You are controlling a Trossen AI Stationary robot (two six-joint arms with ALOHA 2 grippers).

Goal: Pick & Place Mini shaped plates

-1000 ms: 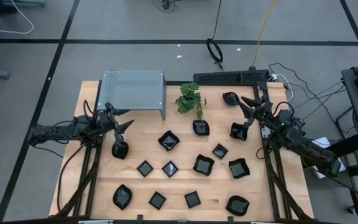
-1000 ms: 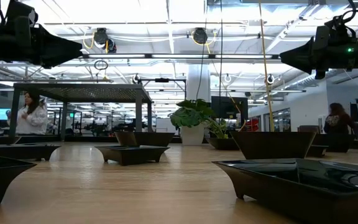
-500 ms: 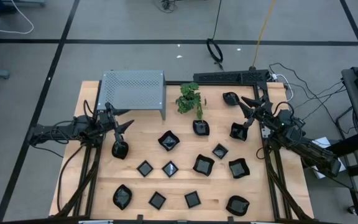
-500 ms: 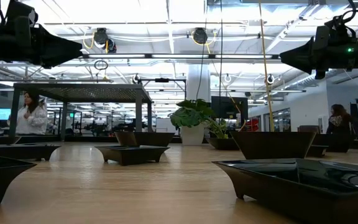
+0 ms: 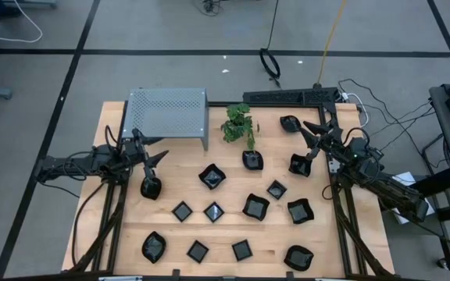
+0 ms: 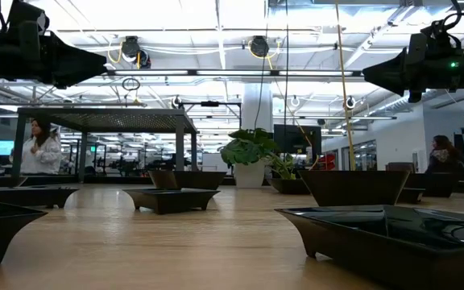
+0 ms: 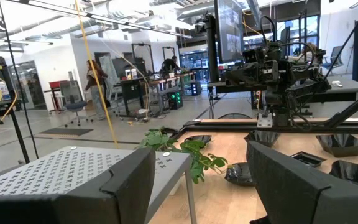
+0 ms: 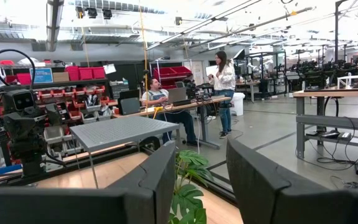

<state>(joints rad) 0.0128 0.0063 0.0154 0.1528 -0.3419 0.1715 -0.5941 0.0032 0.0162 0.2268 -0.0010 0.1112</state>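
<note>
Your left gripper hangs just off the front corner of the grey perforated shelf, fingers spread wide with nothing between them; a rounded black plate lies on the table just below it. Your right gripper hovers well to the right of the shelf, past the potted plant, jaws parted and empty, between two plates. The other mini shaped plates are scattered over the wooden table in front of the shelf.
</note>
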